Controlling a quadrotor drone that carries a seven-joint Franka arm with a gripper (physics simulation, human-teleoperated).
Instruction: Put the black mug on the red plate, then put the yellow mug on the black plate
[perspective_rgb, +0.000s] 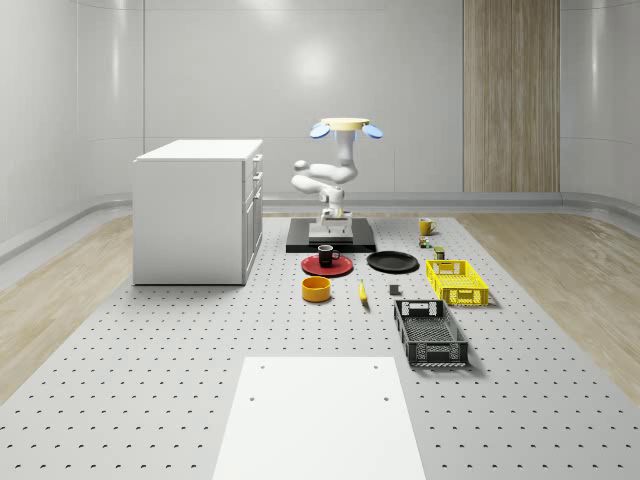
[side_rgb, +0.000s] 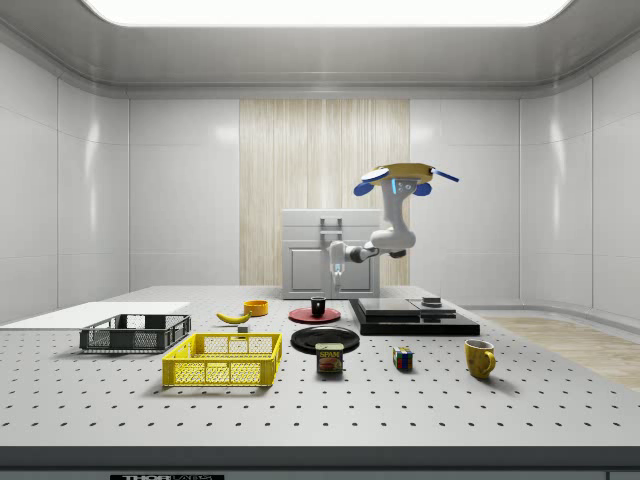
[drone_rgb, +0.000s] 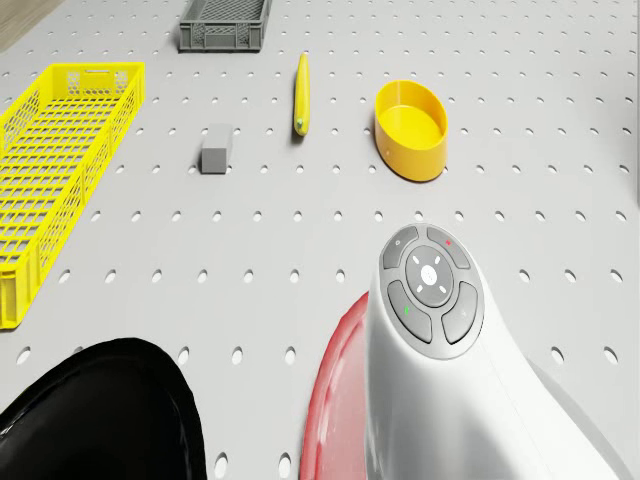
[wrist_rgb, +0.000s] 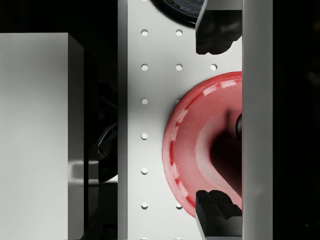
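Note:
The black mug stands upright on the red plate; in the side view the black mug rests on the red plate too. My gripper hangs open a little above it, touching nothing. In the wrist view my gripper points down at the red plate, with both fingertips wide apart. The drone hovers over the black platform. Beside the red plate lies the black plate. The yellow mug stands apart, further toward the whole-scene view's right.
A white cabinet stands at the whole-scene view's left. In front of the plates lie a yellow bowl, a banana, a yellow basket and a black basket. A can and a colour cube sit near the yellow mug.

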